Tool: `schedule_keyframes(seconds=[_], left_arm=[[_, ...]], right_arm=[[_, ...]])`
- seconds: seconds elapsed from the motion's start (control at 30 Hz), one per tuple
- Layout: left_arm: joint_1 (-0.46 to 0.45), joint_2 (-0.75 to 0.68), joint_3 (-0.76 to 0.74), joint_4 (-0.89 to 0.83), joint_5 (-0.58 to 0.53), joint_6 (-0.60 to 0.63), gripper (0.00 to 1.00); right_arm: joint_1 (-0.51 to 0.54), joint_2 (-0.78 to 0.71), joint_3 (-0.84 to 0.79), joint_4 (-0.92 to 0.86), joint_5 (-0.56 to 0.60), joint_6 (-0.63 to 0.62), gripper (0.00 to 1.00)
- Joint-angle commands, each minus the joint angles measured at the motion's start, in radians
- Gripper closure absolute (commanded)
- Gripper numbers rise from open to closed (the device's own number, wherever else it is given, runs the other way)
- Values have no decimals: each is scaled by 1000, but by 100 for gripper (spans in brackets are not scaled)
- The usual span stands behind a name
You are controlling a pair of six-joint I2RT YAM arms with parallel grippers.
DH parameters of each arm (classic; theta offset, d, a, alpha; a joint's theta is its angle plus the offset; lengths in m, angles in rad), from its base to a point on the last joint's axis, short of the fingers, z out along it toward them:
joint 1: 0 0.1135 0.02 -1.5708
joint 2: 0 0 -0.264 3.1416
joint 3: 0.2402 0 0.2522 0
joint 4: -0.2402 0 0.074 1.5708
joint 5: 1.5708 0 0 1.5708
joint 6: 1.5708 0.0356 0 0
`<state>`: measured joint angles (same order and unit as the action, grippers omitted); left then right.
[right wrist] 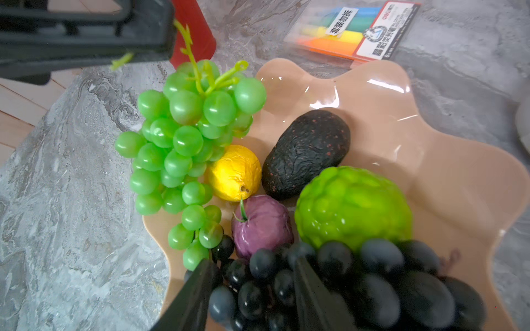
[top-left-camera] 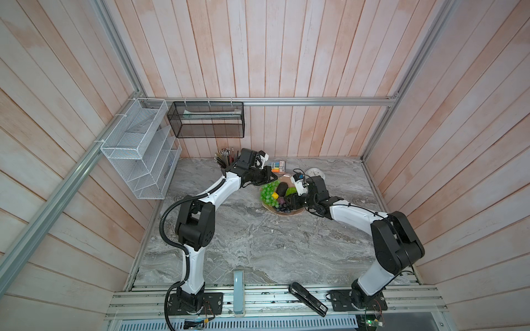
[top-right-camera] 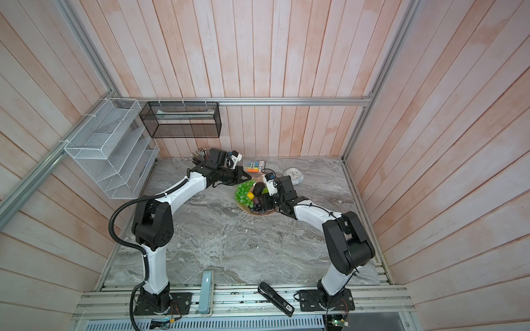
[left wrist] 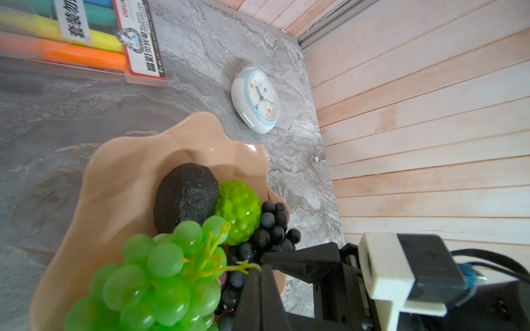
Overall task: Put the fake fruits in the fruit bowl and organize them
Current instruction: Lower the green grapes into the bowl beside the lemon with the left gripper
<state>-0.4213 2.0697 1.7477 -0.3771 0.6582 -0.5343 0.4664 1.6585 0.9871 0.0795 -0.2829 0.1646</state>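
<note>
The peach-pink fruit bowl (right wrist: pixel 430 143) (top-left-camera: pixel 298 213) holds a dark avocado (right wrist: pixel 307 154), a bumpy lime-green ball (right wrist: pixel 352 206), a yellow ball (right wrist: pixel 235 172) and a purple ball (right wrist: pixel 261 223). My left gripper (left wrist: pixel 256 269) is shut on the thin stem of the green grape bunch (left wrist: pixel 160 275) (right wrist: pixel 186 137). That bunch hangs at the bowl's left rim, partly over the table. My right gripper (right wrist: pixel 253 260) has its fingers closed around part of the black-purple grape bunch (right wrist: pixel 372 278) at the bowl's near side. Both top views show the two grippers meeting over the bowl (top-right-camera: pixel 268 213).
A highlighter pack (left wrist: pixel 86 43) and a red pencil cup (right wrist: pixel 195 34) stand just behind the bowl. A round white clock (left wrist: pixel 258 99) lies at the back right. A black stapler (top-left-camera: pixel 308 298) rests on the front rail. Wire racks (top-left-camera: pixel 140 149) hang on the left wall.
</note>
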Motion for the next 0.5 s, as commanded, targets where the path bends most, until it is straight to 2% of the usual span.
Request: schedule_keyframes(seconds=[0.0,0.47], left_arm=[[-4,56,50,8,46,32,100],[1,177,131,-5,81,51,100]], right_arm=[[-5,-19,-20,-27,7,-2,51],[-5,-35,-8,-52,2,3,51]])
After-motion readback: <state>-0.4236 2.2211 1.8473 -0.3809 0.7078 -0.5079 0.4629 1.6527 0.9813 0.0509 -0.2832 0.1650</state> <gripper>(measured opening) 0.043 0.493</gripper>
